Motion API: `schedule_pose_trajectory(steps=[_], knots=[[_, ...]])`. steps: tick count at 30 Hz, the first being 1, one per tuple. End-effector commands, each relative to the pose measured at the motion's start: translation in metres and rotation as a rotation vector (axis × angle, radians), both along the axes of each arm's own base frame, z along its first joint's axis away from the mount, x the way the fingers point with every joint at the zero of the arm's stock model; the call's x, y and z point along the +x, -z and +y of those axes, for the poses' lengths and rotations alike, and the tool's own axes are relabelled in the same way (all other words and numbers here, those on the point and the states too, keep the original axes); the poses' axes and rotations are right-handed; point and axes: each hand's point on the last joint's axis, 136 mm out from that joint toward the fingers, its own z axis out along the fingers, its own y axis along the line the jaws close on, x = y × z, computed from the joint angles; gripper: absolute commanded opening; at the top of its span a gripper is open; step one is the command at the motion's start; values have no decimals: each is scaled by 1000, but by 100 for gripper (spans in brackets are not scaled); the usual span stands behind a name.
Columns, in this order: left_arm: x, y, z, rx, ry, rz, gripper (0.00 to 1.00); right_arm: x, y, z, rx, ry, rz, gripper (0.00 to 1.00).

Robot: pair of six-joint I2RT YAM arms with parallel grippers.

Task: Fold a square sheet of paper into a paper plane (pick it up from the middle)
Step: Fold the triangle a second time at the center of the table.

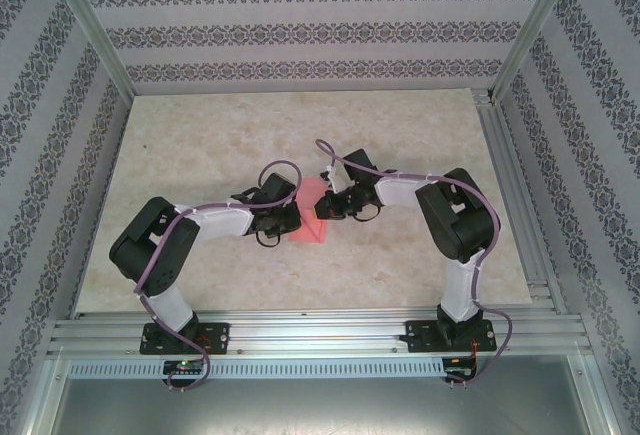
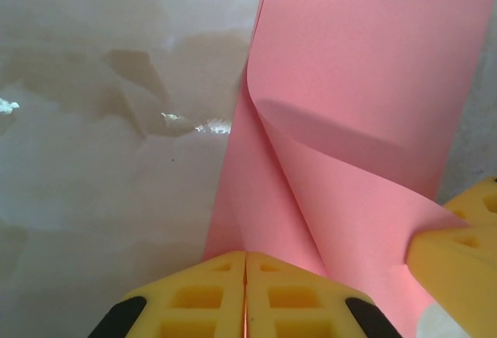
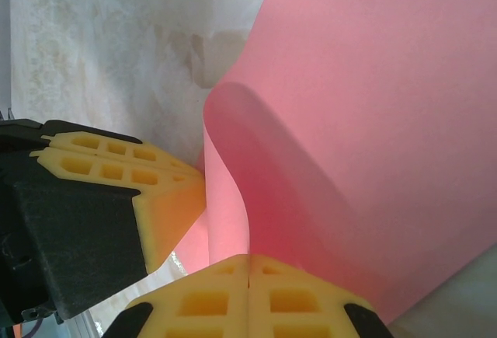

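Square sheet of paper (image 1: 312, 217) over centre of table (image 1: 250, 125), between left gripper (image 1: 285, 217) and right gripper (image 1: 328, 205). Left wrist view: I see left jaws pinched shut on sheet edge, paper bowing above table. Right wrist view: right jaws likewise clamped on sheet; soft curl, no crisp crease. I judge pickup done, sheet already folded in half lengthwise, corner flap now being folded over.

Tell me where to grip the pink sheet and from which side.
Pinch the square sheet of paper at an edge, jaws straddling it edge-on, each arm coming from its own side, as the left gripper and right gripper, both shut on it, do. It stands curled off the table, so its thin edges likely pinch best.
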Motion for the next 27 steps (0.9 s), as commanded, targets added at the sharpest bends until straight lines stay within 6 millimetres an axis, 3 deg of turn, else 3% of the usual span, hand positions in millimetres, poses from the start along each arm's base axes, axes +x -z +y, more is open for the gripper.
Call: schedule_pose_trajectory(steps=[1, 13, 27], knots=[[-7, 14, 9, 82, 16, 26, 10, 10, -2, -3, -15, -20, -42, 5], [-4, 12, 6, 94, 46, 15, 10, 17, -2, -9, -72, -89, -97, 6], [-2, 11, 4, 103, 66, 11, 10, 28, 12, -13, -143, -121, -147, 6]])
